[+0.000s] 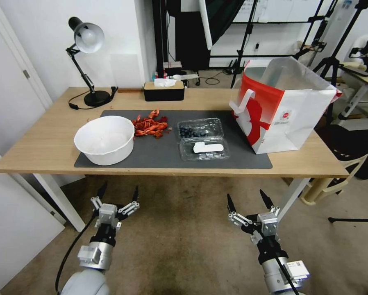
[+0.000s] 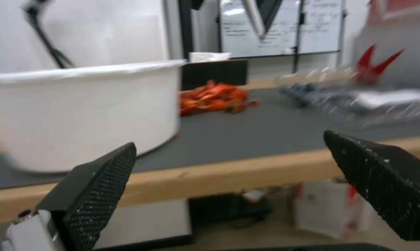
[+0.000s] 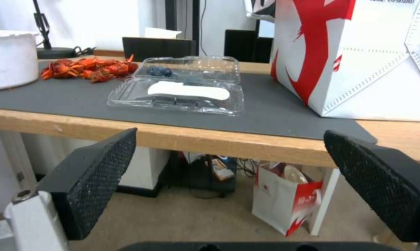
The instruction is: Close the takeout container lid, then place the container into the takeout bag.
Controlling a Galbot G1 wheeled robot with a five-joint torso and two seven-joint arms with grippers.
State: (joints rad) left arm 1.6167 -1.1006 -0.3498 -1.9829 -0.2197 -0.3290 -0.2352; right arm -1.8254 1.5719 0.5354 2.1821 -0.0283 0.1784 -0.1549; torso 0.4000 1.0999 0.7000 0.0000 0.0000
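Both tools hang low in front of the surface [image 1: 36, 151], at 6 o'clock from the mat. Your left tool [image 1: 117, 196] is spread wide and holds nothing. Your right tool [image 1: 249, 201] is wide and empty too, so you look ready to start.

The takeout container [image 1: 200, 130] lies flat open on the gray mat [image 1: 159, 153]. Blueberries sit in the far half. The lid [image 1: 204, 149] with the white sticker is the near half, easy to flip shut. At 3 o'clock, just beside it, the takeout bag [image 1: 303, 119] stands open and looks empty. At 9 o'clock are red crawfish [image 1: 150, 125] and an empty white bowl [image 1: 104, 140].
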